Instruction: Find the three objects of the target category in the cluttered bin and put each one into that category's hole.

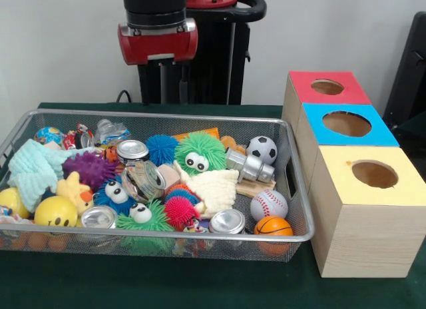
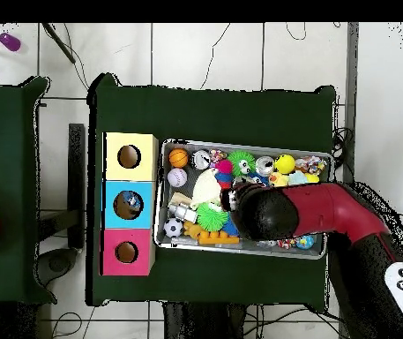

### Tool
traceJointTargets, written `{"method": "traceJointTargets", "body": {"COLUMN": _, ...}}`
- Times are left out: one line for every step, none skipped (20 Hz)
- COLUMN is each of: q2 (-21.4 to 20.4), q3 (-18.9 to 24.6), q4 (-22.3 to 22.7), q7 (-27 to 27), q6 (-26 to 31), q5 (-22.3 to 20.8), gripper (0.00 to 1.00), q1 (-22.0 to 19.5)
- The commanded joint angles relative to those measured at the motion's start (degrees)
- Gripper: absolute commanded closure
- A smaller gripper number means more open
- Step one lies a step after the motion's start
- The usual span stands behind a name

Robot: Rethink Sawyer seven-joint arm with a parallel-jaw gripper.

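Arm poised over a crowded basket (image 1: 296, 189)

Couldn't tell how the jaws stood. One crinkly bottle (image 1: 110, 131) lay at the basket's far side among cans; a careless grab might have taken a can (image 1: 132, 150) instead, missing the blue hole (image 1: 347, 124).

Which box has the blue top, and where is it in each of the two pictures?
Front view: the blue-topped box is at the right, the middle of three, behind yellow and in front of red.
Overhead view: it is at the left, again the middle one, yellow above and red below.
Shared landmark: the wire bin right beside the boxes.
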Motion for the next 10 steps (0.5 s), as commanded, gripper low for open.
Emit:
{"method": "traceJointTargets", "body": {"q2": 0.41, "q3": 5.55, "q4": 1.58, "q7": -21.24, "q6": -0.09, "q5": -6.58, "gripper": 0.00, "q1": -4.44}}
{"method": "traceJointTargets", "body": {"q2": 0.67, "q3": 5.94, "q4": 1.80, "q7": -21.47, "q6": -0.33, "q5": -7.04, "gripper": 0.00, "q1": -5.13}}
{"method": "traceJointTargets", "body": {"q2": 1.12, "q3": 6.35, "q4": 2.32, "q7": -21.72, "q6": -1.02, "q5": -7.67, "gripper": 0.00, "q1": -6.31}}
{"method": "traceJointTargets", "body": {"q2": 1.35, "q3": 6.70, "q4": 2.55, "q7": -21.67, "q6": -1.09, "q5": -8.14, "gripper": 0.00, "q1": -6.93}}
{"method": "traceJointTargets", "body": {"q2": 1.86, "q3": 7.13, "q4": 2.60, "q7": -21.89, "q6": -1.02, "q5": -8.38, "gripper": 0.00, "q1": -7.63}}
{"method": "traceJointTargets", "body": {"q2": 2.07, "q3": 7.68, "q4": 2.80, "q7": -21.92, "q6": -0.99, "q5": -8.60, "gripper": 0.00, "q1": -8.22}}
{"method": "traceJointTargets", "body": {"q2": 2.57, "q3": 8.12, "q4": 2.67, "q7": -22.37, "q6": -0.47, "q5": -8.86, "gripper": 0.00, "q1": -9.10}}
{"method": "traceJointTargets", "body": {"q2": 2.76, "q3": 8.37, "q4": 2.73, "q7": -22.43, "q6": -0.20, "q5": -9.05, "gripper": 0.00, "q1": -9.49}}
{"method": "traceJointTargets", "body": {"q2": 3.28, "q3": 8.63, "q4": 2.59, "q7": -22.75, "q6": 0.00, "q5": -9.44, "gripper": 0.00, "q1": -10.15}}
{"method": "traceJointTargets", "body": {"q2": 3.53, "q3": 8.87, "q4": 2.63, "q7": -22.69, "q6": 0.01, "q5": -9.79, "gripper": 0.00, "q1": -10.49}}
